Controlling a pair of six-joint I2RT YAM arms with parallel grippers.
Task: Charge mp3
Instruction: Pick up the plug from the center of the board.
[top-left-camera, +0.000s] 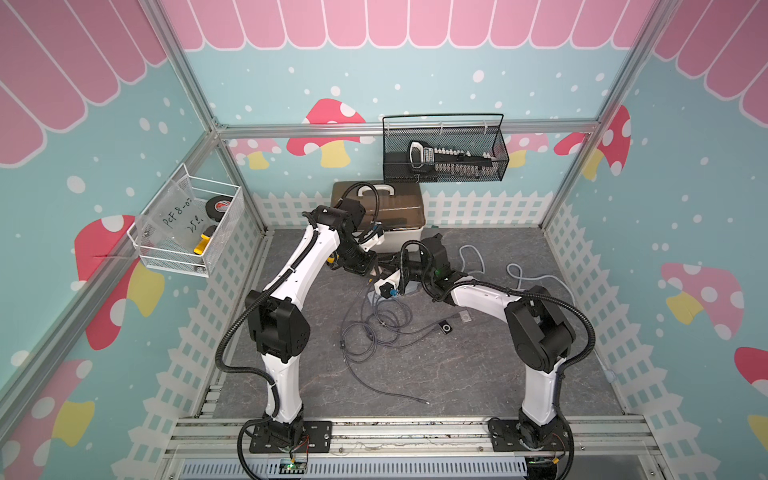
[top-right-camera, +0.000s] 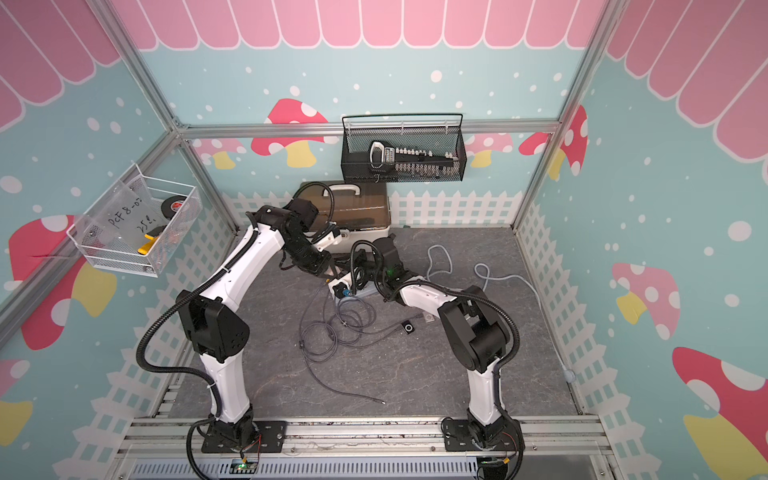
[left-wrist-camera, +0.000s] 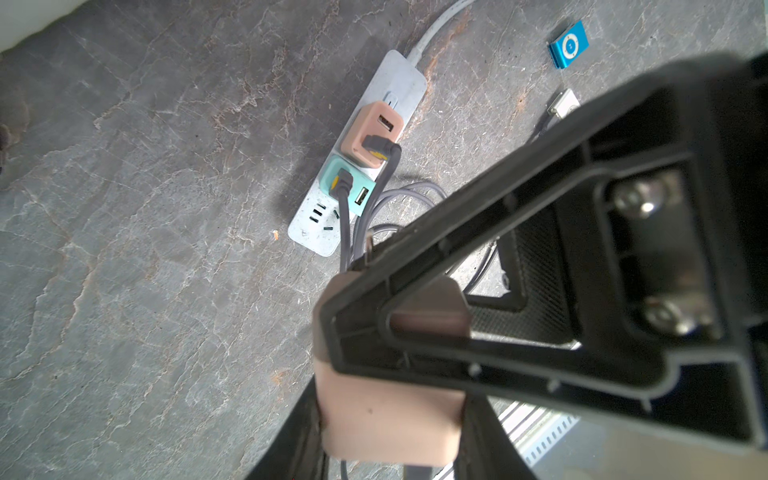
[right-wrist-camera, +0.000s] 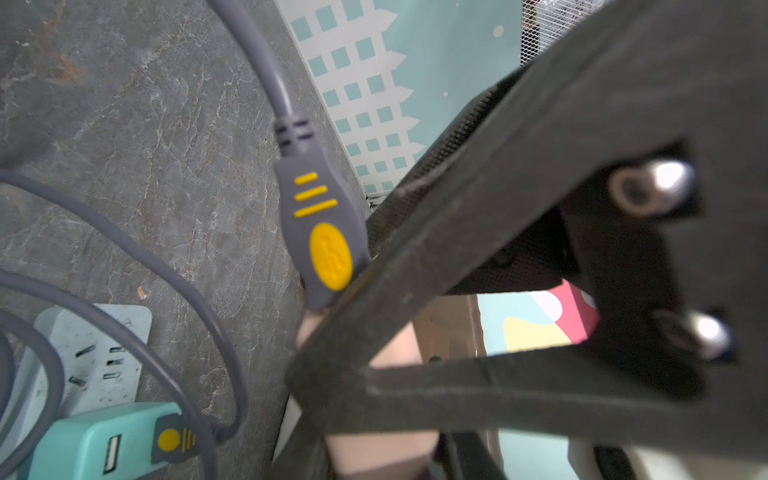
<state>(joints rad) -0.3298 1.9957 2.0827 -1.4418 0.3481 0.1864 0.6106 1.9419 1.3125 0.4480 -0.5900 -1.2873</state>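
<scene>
The left jaws pinch a pale pink charger cube (left-wrist-camera: 386, 415); the right jaws flank the same cube, which the grey USB plug (right-wrist-camera: 322, 224) meets, their grip impossible to tell. Beyond, a power strip (left-wrist-camera: 405, 77) carries an orange charger (left-wrist-camera: 361, 120) and a teal charger (left-wrist-camera: 328, 168). The blue mp3 player (left-wrist-camera: 568, 44) lies on the surface (left-wrist-camera: 145, 249), well apart; light, flat, probably slick, it looks best taken by its narrow edges
</scene>
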